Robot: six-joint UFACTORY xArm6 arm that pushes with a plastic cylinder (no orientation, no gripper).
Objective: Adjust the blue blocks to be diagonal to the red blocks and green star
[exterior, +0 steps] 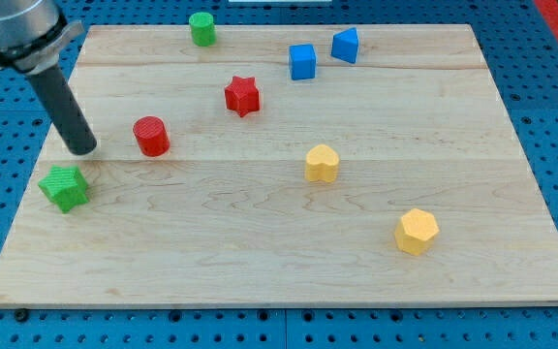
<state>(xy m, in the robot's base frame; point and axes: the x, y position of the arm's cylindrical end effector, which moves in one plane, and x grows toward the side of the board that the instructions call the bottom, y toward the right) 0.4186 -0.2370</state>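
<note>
My tip rests on the board at the view's left, just above the green star and left of the red cylinder. The red star lies further right and up. The blue cube and the blue triangular block sit close together near the view's top, right of centre. The tip touches no block.
A green cylinder stands at the top edge. A yellow heart-shaped block lies near the middle and a yellow hexagon at the lower right. The wooden board lies on a blue pegboard.
</note>
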